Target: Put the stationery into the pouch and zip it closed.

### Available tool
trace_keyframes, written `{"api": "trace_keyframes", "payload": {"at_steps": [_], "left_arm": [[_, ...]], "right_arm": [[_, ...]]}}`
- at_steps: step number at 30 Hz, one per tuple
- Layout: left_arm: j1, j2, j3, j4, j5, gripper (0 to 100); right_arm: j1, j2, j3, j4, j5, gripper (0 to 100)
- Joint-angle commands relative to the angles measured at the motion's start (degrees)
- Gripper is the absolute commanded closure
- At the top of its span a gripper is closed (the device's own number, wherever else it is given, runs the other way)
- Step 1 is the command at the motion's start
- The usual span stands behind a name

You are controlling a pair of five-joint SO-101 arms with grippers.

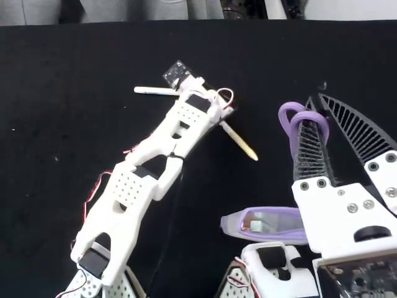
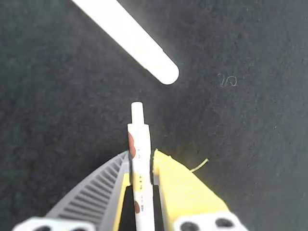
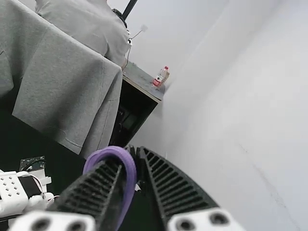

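High view, pouch (image 1: 267, 225): lay on the black worktop (image 1: 74, 124), nearest the arm bases. Whether its mouth was unzipped could not be told, and a shut or narrow mouth would likely have blocked any pen pushed at it.
Right pincer (image 1: 312, 110): was clenched on a purple loop (image 1: 286, 117) and raised off the worktop. The arm hid where the loop joined the pouch. Judged risk: held by the loop alone, the pouch could have slid or twisted away once a pen pressed on it.
Left pincer (image 2: 141, 154): was grasping a pen (image 2: 138, 139) lengthwise between its fingers, with the clicker end past the tips. Judged risk: the slim, smooth barrel might have pivoted or slipped out on the way to the pouch.
Loose pen (image 1: 155, 91): was white and lay flat on the worktop, farthest out. Its rounded end was just beside the held pen's clicker, not touching. Judged risk: a small forward motion could have knocked it and sent it rolling out of reach.
Count, pouches: one.
Count, loops: one.
Count, arms: two.
Count, pens: two, one held and one loose.
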Motion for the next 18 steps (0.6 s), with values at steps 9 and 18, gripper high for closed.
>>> {"api": "trace_keyframes", "payload": {"at_steps": [9,18], "left_arm": [[0.0,-16.4,-31.3,36.5,-3.4,97],[-1.2,-23.1,-56.3,49.8,-14.9,97]], "right_arm": [[-0.7,-1.5,0.2,-1.8,0.6,98.6],[-0.6,-1.4,0.5,-1.9,0.6,98.6]]}}
